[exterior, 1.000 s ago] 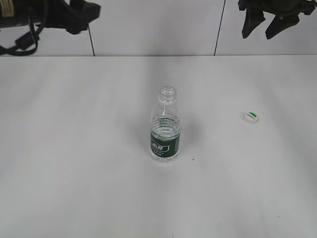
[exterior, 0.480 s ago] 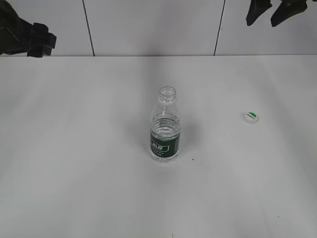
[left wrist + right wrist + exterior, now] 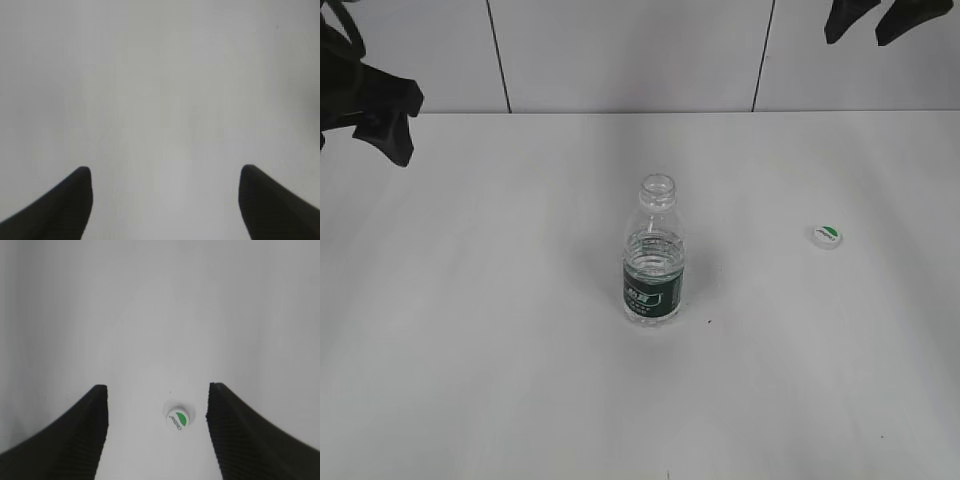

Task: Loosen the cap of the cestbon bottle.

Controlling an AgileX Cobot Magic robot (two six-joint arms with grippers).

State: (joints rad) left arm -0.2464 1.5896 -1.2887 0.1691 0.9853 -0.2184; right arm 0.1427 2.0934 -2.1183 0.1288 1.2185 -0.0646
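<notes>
The cestbon bottle (image 3: 655, 262) stands upright mid-table, a clear bottle with a dark green label, and its neck (image 3: 658, 188) is bare. The cap (image 3: 827, 236), white with a green mark, lies apart on the table to the bottle's right. My right gripper (image 3: 875, 22) hangs open high at the top right, well above the cap. In the right wrist view the cap (image 3: 177, 418) lies on the table far below, seen between the spread fingers of that gripper (image 3: 157, 389). My left gripper (image 3: 378, 115) is at the far left edge; in its wrist view it (image 3: 165, 172) is open over bare table.
The white table (image 3: 500, 330) ends at a tiled wall (image 3: 620, 55) behind. A tiny dark speck (image 3: 709, 321) lies just right of the bottle's base.
The left arm has swung from the top of the view down to the far left edge. The right gripper has risen toward the top edge. Bottle and cap have stayed put.
</notes>
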